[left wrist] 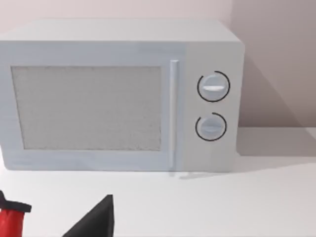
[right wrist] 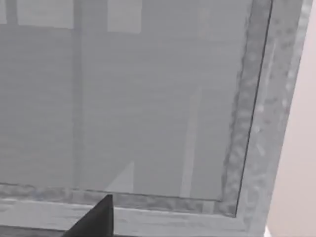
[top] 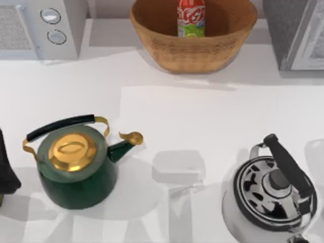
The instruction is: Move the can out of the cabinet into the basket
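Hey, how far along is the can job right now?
It looks done: the can stands upright inside the basket, away from the cabinet at the table's right. Nothing is in hand. The left arm sits at the table's left edge, facing the microwave. Nothing obvious is left.

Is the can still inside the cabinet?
No, in the top view the can stands upright inside the basket, well to the left of the cabinet at the table's right rear.
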`<action>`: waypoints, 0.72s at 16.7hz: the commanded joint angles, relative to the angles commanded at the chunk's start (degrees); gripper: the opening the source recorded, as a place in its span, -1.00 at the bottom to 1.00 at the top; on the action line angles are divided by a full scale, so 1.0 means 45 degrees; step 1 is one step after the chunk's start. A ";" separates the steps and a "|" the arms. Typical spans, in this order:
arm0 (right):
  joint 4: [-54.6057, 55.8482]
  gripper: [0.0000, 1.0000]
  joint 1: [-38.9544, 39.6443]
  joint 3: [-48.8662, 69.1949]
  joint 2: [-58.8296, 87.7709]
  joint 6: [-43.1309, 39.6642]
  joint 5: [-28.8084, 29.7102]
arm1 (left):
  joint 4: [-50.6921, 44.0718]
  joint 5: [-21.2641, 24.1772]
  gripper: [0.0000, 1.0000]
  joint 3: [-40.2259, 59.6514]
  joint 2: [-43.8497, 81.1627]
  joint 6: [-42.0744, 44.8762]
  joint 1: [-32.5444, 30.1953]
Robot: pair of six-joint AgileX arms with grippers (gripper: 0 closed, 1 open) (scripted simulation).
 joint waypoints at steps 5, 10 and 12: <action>0.0601 1.00 -0.0978 -0.0106 0.1484 0.0077 -0.0606 | 0.0000 0.0000 1.00 0.0000 0.0000 0.0000 0.0000; 0.0557 1.00 -0.0925 -0.0076 0.1456 0.0071 -0.0580 | 0.0000 0.0000 1.00 0.0000 0.0000 0.0000 0.0000; 0.0145 1.00 -0.0938 0.0334 0.1417 0.0078 -0.0627 | 0.0000 0.0000 1.00 0.0000 0.0000 0.0000 0.0000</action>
